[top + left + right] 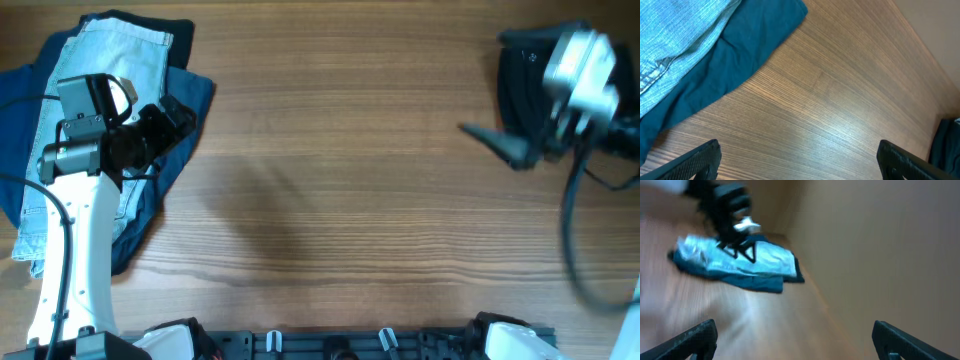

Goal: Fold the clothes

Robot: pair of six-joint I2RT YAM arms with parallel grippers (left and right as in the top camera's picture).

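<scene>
1. Right gripper (495, 145) is wide open and holds nothing. It hangs high over the table, well above the black shorts (518, 75), which lie folded at the table's (350, 190) far right corner, partly under my right wrist.
2. Left gripper (178, 115) is fully open and empty too, above the denim shorts (110, 50) and navy garments (195, 95) at far left.
3. The step looks like moving away from the shorts. Next, from the left pile, I should pinch a free edge near the waistband, take one layer only, drag it to the bare middle and spread it flat before any fold.
4. The surface is smooth wood grain, so cloth should slide easily.
5. Room: beige background (940, 30) past the table edge, wall or floor I cannot tell. The right wrist view is blurred.
</scene>
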